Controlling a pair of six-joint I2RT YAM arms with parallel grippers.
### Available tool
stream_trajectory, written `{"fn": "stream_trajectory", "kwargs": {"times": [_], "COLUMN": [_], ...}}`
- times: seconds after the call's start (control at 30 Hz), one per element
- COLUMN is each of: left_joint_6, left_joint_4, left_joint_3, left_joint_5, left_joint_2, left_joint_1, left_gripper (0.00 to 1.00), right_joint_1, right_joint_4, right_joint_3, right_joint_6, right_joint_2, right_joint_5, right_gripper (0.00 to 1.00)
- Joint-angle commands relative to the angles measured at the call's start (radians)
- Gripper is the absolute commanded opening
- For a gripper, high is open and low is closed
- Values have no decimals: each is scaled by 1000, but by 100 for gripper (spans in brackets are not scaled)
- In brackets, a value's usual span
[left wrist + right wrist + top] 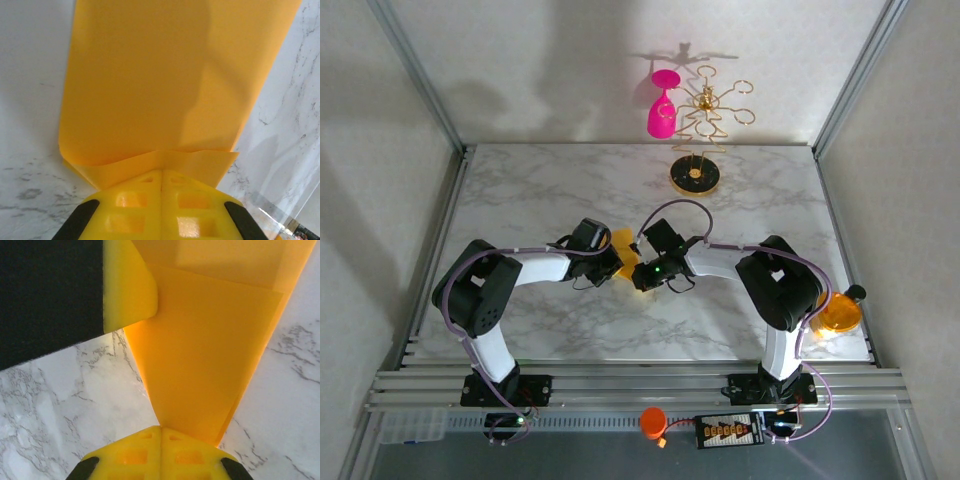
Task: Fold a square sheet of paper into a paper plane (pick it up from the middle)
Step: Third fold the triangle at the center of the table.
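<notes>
Paper point(160, 85), orange-yellow and partly folded, is being held over the middle of the marble tabletop point(550, 180). Left jaws are pinching a folded edge; right jaws are clamping its narrow tapered end, both closed tight.

The desk point(750, 190) has a smooth, marble-patterned top with a soft sheen. The sheet of paper point(160, 85) is thin, matt orange-yellow paper, smooth apart from its sharp creases, and light glows through it. The left gripper point(161, 175) and right gripper point(161, 431) are matt yellow moulded plastic with recessed pockets. The gold stand point(696, 175) is shiny wire metal, the pink wine glass point(663, 108) is glossy and translucent, and the front rails point(620, 380) look like brushed aluminium.
</notes>
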Motion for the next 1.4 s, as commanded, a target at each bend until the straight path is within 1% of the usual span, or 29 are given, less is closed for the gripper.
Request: {"fn": "stream_trajectory", "kwargs": {"times": [0.0, 0.3, 0.6, 0.7, 0.8, 0.97, 1.17, 1.37], "left_joint_6": [27, 39, 58, 87, 151, 222, 210, 225], "left_joint_4": [-119, -127, -124, -83, -38, 33, 107, 119], "left_joint_3": [-3, 2, 14, 21, 44, 48, -33, -47], "left_joint_5": [-65, -64, -58, -27, -3, 9, 24, 25], "left_joint_2": [47, 60, 64, 51, 15, -89, -118, -94], "left_joint_1": [9, 10, 10, 13, 13, -6, -30, -71], "left_gripper": [4, 4, 4, 6, 9, 15, 12, 9], "right_joint_1": [-9, -16, -32, -35, -36, -39, -42, -44], "right_joint_4": [-24, 17, 43, 50, 48, 29, 12, -11], "right_joint_3": [-32, -15, -71, -86, -92, -87, -76, -66], "right_joint_6": [14, 1, 35, 49, 65, 86, 103, 109], "right_joint_2": [19, -61, 13, 31, 38, 42, 49, 55], "right_joint_5": [5, -73, -40, -36, -34, -19, -18, -13], "right_gripper": [2, 3, 3, 3, 3, 2, 2, 2]}}
